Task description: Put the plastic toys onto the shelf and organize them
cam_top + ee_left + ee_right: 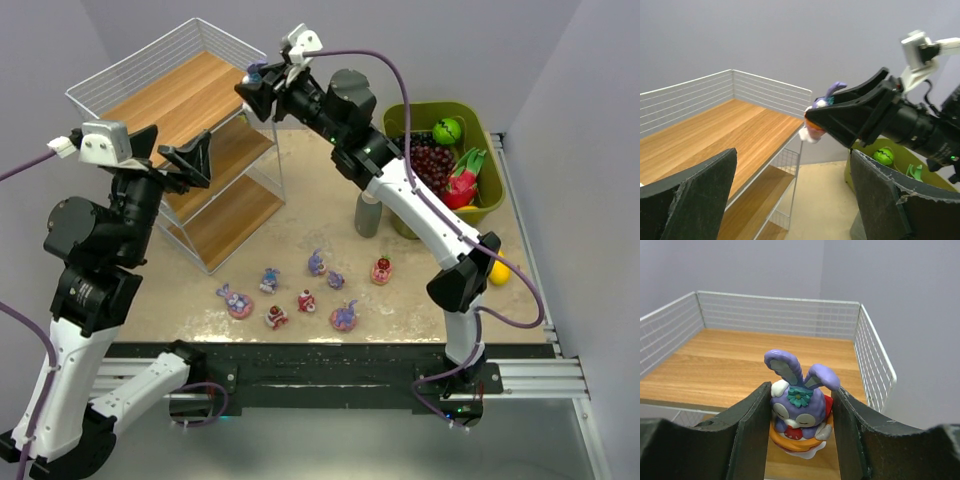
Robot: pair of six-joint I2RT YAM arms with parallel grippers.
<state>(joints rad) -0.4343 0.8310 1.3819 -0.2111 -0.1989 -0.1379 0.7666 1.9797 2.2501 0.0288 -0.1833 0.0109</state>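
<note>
My right gripper (258, 84) is shut on a purple long-eared bunny toy (799, 412) with an orange and white base. It holds the bunny (256, 71) upright at the front right corner of the shelf's (190, 90) top board (765, 355). In the left wrist view the bunny (819, 115) hangs just past the top board's edge (715, 135). My left gripper (195, 160) is open and holds nothing (793, 152); it hovers at the left beside the shelf's top board. Several plastic toys lie on the table in front of the shelf, among them a bunny on a pink base (237, 302) and a red-and-white piece (381, 270).
An olive-green bin (482, 125) at the back right holds grapes (430, 160), a small striped watermelon and a dragon fruit (462, 185). A grey cup (368, 215) stands beside the bin. A yellow lemon (499, 272) lies by the right arm.
</note>
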